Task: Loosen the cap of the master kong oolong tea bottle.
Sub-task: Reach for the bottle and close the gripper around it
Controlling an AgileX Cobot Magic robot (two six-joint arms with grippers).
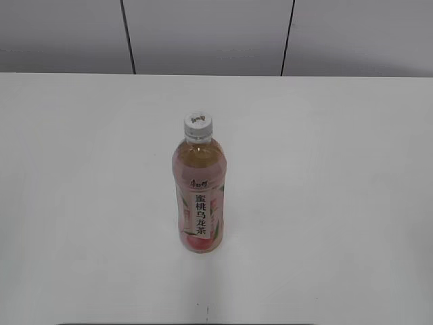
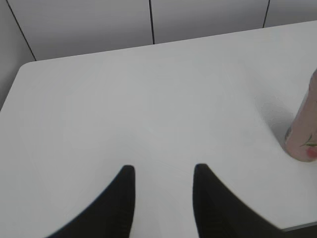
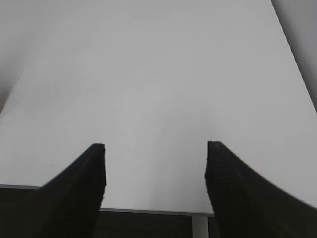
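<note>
Bottle upright near the middle of a white counter, both hands spread and holding nothing.

The master kong oolong tea bottle (image 1: pixel 199 193) is seen standing with the cap (image 1: pixel 198 126) seated on its neck; in the left wrist view only its lower edge (image 2: pixel 304 139) is caught, cut off at the right border. The left hand (image 2: pixel 163 176) and right hand (image 3: pixel 155 156) are shown only as dark fingertips, jaws apart. The counter (image 1: pixel 81 203) is bordered at the far side by grey wall panels (image 1: pixel 203 34) with dark seams.
</note>
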